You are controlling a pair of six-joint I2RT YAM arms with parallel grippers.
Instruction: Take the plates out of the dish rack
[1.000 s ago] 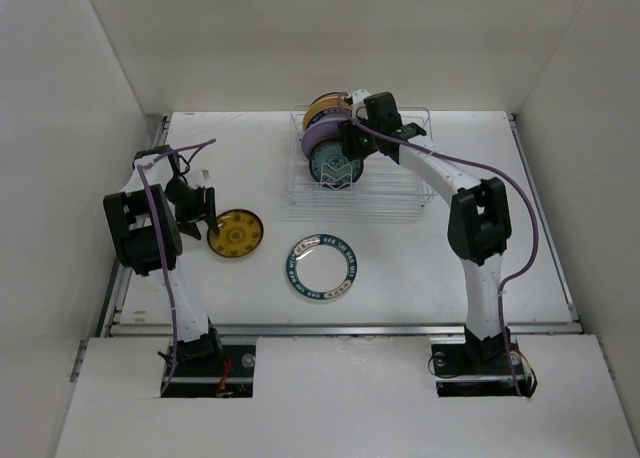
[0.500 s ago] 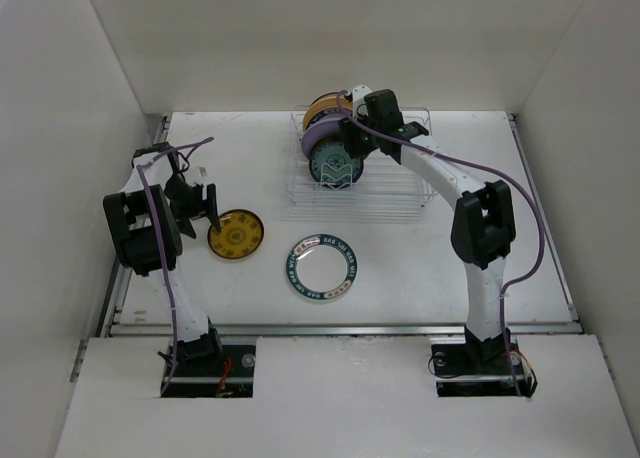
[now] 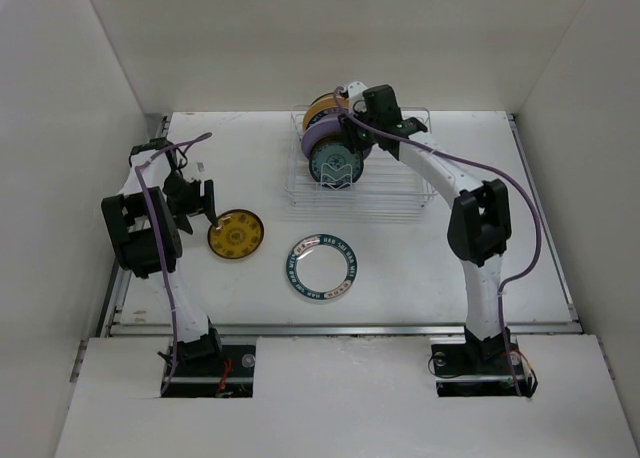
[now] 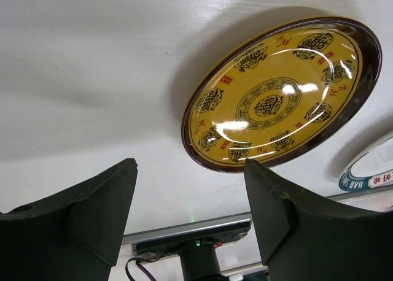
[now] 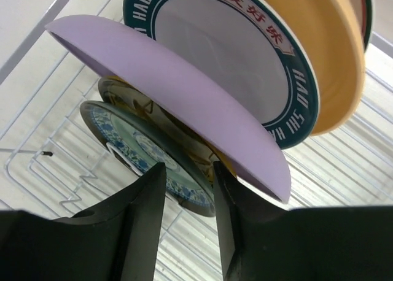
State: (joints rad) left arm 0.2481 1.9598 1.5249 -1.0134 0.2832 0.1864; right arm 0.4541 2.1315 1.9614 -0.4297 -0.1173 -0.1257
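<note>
1. The left gripper [image 4: 189, 165] is released. Its jaws stand apart, low over the table [image 4: 80, 66], just beside the gold plate [image 4: 273, 97], which lies flat and untouched.
2. A teal-rimmed plate [image 3: 321, 268] lies flat nearby, also out of the dish rack [image 3: 390, 190].
3. The right gripper [image 5: 187, 177] straddles the rim of the front blue-green plate [image 5: 135, 146]. The plates stand on edge, so probably only the rims can be gripped.
4. Whether it is clamped yet cannot be told.
5. The lavender plate [image 5: 184, 91] leans close behind, so lift clearance looks tight.
</note>
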